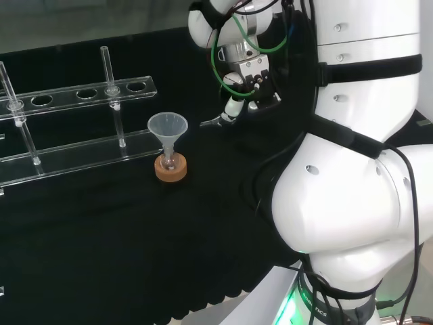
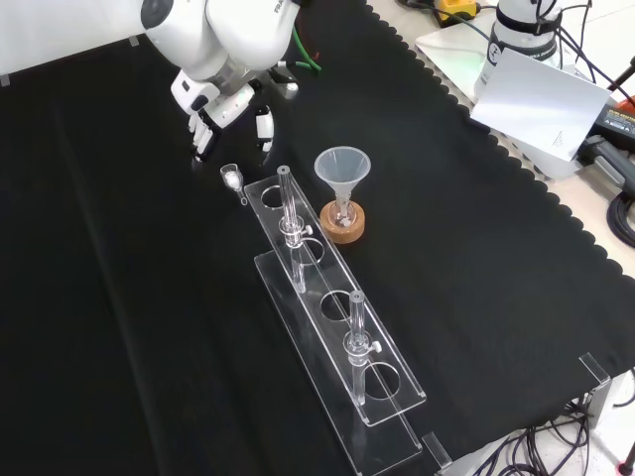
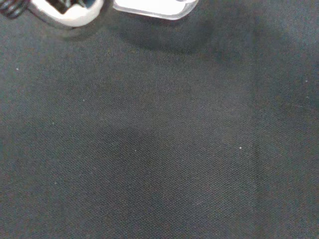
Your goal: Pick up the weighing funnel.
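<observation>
Hand (image 2: 226, 111) hovering over the weighing funnel (image 2: 231, 178), which is lying on the black cloth (image 2: 119, 327).

From the front, the small clear piece is sitting at the hand's 6 o'clock, apart from the fingertips and just beside the end of the clear tube rack (image 2: 319, 281), which is running off toward 5 o'clock. The funnel (image 2: 342, 167) is standing over its cork ring (image 2: 342, 228) at the piece's 3 o'clock. The fingers are hanging relaxed and spread, holding nothing. From the head view, the hand is showing plainly to the left of the arm's big white links (image 1: 352, 203), but the clear piece is hard to make out there.
</observation>
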Motion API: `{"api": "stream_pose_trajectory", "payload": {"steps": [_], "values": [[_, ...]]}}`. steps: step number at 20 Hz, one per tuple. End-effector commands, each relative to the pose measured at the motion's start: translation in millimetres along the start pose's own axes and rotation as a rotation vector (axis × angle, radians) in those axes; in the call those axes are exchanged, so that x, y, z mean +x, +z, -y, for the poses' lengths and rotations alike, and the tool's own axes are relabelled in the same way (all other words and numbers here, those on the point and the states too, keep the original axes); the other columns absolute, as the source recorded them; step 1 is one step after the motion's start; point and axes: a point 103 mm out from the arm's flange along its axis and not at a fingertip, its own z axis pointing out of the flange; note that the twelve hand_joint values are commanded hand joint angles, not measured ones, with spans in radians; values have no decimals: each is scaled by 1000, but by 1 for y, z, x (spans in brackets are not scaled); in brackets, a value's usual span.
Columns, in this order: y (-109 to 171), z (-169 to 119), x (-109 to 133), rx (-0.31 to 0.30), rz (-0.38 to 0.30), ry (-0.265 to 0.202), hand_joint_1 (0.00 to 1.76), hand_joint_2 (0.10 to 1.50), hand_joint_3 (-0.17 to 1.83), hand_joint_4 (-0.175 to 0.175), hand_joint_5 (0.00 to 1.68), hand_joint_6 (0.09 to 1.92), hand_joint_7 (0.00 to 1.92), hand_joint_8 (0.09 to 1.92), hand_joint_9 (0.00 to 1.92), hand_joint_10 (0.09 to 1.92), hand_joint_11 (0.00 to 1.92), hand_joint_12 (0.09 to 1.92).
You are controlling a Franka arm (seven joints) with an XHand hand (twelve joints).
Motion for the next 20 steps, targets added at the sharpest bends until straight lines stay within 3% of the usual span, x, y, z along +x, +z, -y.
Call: {"api": "stream_pose_trajectory", "payload": {"steps": [1, 20], "values": [[7, -6, 2, 22, 31, -7, 833, 638, 423, -42, 581, 87, 445, 700, 716, 539, 557, 1278], [11, -20, 5, 20, 88, 10, 854, 622, 467, -32, 636, 140, 482, 688, 751, 520, 576, 1263]]}}
